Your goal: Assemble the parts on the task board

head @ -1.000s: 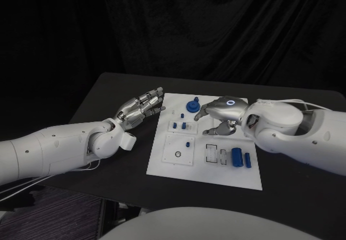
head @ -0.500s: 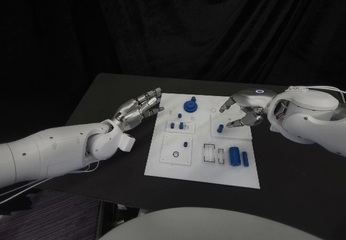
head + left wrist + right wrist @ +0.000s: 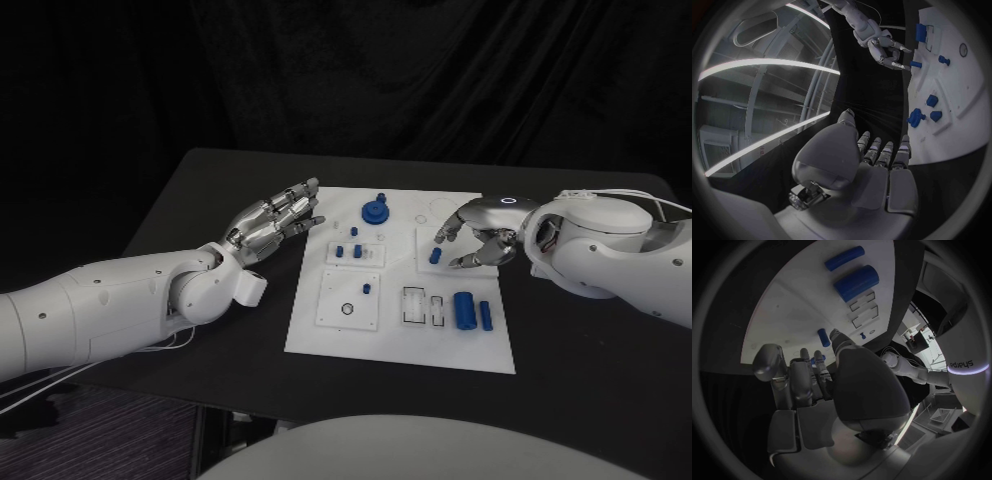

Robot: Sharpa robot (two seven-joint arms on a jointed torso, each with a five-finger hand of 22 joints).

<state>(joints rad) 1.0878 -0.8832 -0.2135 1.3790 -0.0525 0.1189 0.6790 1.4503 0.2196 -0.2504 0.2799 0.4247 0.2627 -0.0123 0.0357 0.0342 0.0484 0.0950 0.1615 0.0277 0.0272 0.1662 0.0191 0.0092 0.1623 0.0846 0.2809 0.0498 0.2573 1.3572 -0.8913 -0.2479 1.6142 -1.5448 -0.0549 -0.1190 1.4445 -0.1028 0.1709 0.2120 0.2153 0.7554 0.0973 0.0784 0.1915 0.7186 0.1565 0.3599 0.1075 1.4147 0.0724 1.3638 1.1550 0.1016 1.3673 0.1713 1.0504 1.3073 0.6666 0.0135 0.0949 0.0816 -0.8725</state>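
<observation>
Task board [image 3: 397,345] on desk [image 3: 202,180], parts unheld.
Left robot hand [image 3: 277,218] beside board, fingers spread, empty; right robot hand [image 3: 480,235] over board's edge, fingers curled apart, empty, near blue peg [image 3: 436,256].

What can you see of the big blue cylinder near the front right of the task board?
The big blue cylinder is a smooth, stout, plastic-looking part lying on its side on the white task board. A thinner blue rod lies close alongside it, white rectangular slots on its other side. Neither hand touches it; the right hand is further back.
</observation>
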